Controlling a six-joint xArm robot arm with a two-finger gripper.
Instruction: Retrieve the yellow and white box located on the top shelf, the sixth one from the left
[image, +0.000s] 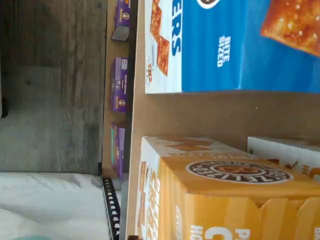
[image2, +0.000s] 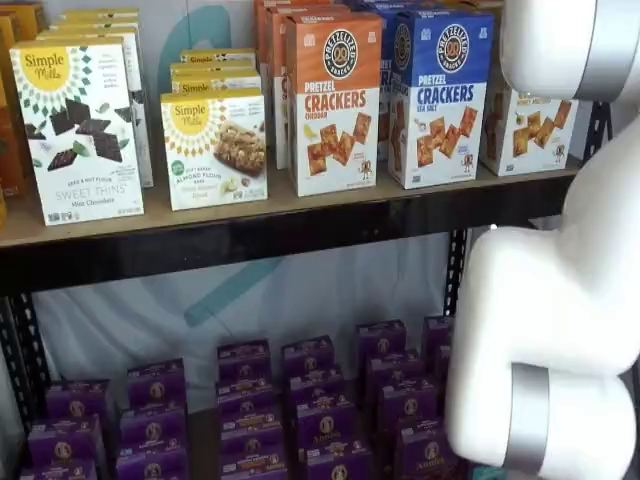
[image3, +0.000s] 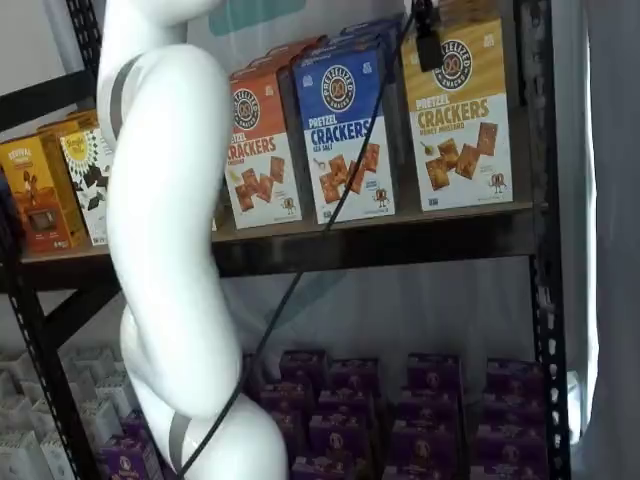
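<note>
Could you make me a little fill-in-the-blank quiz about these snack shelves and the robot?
1. The yellow and white box stands on the ___ shelf.
2. Beside it stands a Pretzel Crackers carton coloured ___.
3. The small boxes on the shelf below are ___.
4. The robot arm is coloured ___.

Missing words: top; blue; purple; white
</note>
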